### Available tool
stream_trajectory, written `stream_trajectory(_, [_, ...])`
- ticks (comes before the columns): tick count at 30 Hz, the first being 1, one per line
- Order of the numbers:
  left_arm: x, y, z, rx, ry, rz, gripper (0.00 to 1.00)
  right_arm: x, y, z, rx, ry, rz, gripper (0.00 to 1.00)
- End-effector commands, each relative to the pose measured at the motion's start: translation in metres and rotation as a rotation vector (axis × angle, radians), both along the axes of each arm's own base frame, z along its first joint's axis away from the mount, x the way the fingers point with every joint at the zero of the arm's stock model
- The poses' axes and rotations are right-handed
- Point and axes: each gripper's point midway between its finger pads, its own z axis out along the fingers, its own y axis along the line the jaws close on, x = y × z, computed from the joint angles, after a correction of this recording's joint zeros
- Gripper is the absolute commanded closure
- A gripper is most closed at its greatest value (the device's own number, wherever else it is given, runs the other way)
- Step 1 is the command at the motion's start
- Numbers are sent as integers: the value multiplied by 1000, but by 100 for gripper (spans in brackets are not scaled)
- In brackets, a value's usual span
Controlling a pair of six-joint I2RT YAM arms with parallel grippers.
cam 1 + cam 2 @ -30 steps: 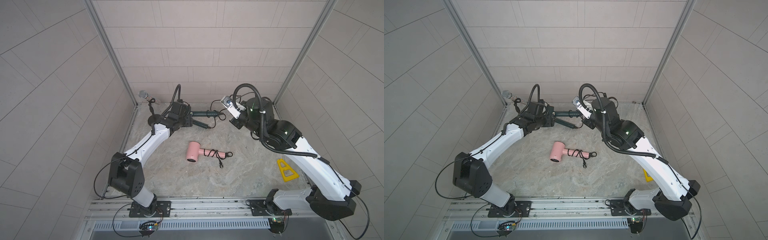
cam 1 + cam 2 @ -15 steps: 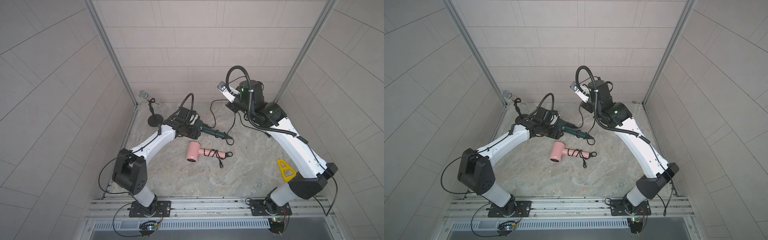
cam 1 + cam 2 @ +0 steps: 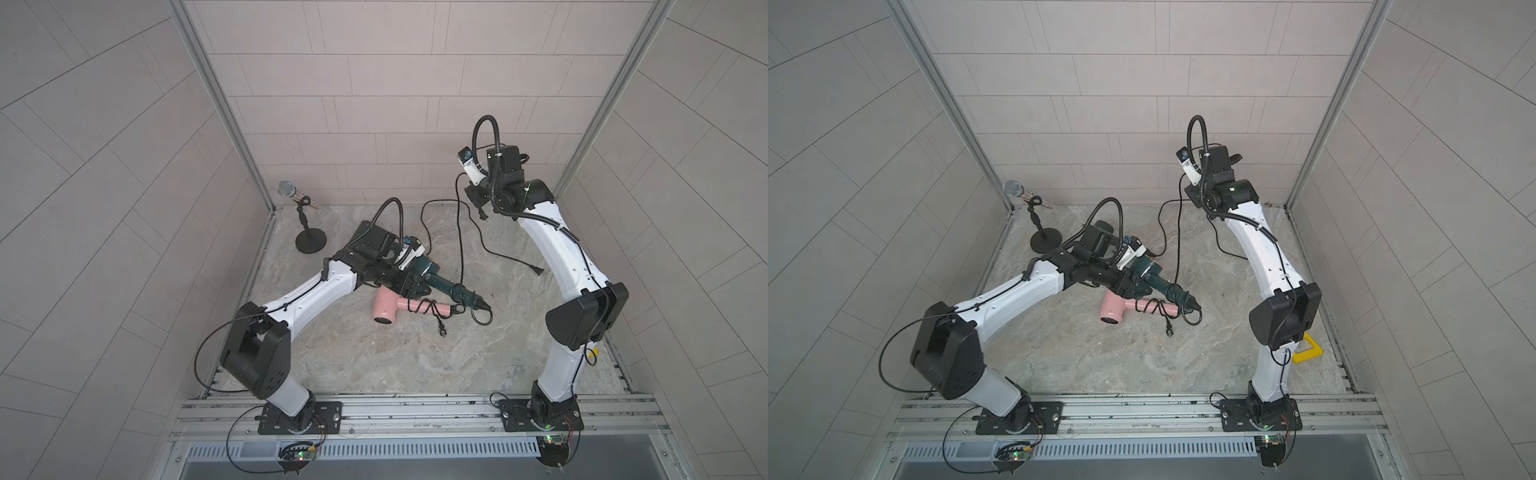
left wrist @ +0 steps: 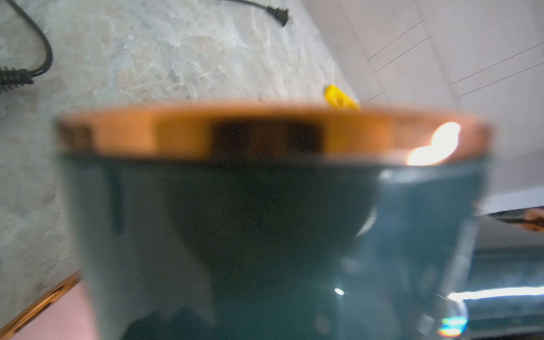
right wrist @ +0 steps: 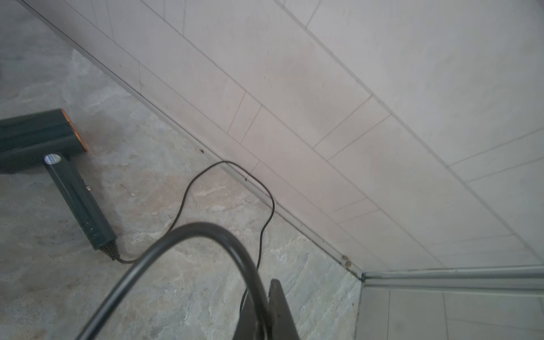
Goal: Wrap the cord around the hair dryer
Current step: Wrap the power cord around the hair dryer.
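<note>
the left gripper [image 3: 406, 284] is clamped shut across the body of the dryer [image 3: 436, 279] (teal, with a copper rim), and the handle points away from that arm toward the table's middle. the left wrist view is almost filled by the dryer [image 4: 265, 235], close and blurred, so the fingers are out of sight there. the cord [image 3: 459, 249] leaves the handle's end, curls in a small loop, then climbs to the right gripper [image 3: 478, 203]. that gripper is raised near the back wall, well apart from the dryer, and pinched closed on the cord; in the right wrist view the cord [image 5: 223, 235] arches thick and close past one finger [image 5: 279, 309]. the cord's plug dangles just below that gripper; the plug [image 3: 661, 270] lying loose on the table beside the right arm belongs to a second teal dryer. whether the handle's tip touches the table i cannot tell. a pink dryer [image 3: 388, 308] lies just beside and partly under the held teal one, with its own cord coiled round its handle. the table [image 3: 374, 357] is mottled grey-green stone. a mic [image 3: 286, 189] on a round-based stand sits in the far left corner, and a yellow piece [image 3: 1306, 349] lies by the table's right edge. pale tiled walls [image 3: 395, 104] close three sides, and both arms are bolted to a metal rail [image 3: 415, 409] along the front.
</note>
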Motion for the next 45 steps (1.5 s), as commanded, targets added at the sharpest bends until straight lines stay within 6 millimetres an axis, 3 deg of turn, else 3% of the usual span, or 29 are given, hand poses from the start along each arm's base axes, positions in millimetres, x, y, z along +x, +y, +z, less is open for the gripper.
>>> stream_trajectory(1, [16,3,116,-425,-182,6,100,1,-7,-31,82,47,-39,100])
stream_trajectory(5, [44,46,182,-719,-250,179,100,-8,-13,-77,107,100,-68,100])
stream_trajectory(7, [59,66,202,-802,-242,258,100,-15,-14,-104,107,151,-77,100])
stream_trajectory(9, [79,87,206,-813,-252,378,100,-28,-12,-125,113,204,-77,100])
stream_trajectory(13, [122,130,160,-513,-278,728,100,-65,-10,-159,101,290,-76,100])
stream_trajectory(21, [158,234,95,47,-390,1254,100,-129,10,-190,108,376,-34,100])
stream_trajectory(25, [167,262,70,231,-412,1372,100,-153,29,-181,81,380,17,100])
stream_trajectory(31, [174,275,42,486,-475,1405,100,-194,73,-151,60,358,167,100])
stream_trajectory(37, [180,257,11,676,-503,1293,100,-211,101,-97,38,273,280,100])
stream_trajectory(45, [178,216,-7,785,-492,1068,100,-203,121,-18,-29,104,370,100])
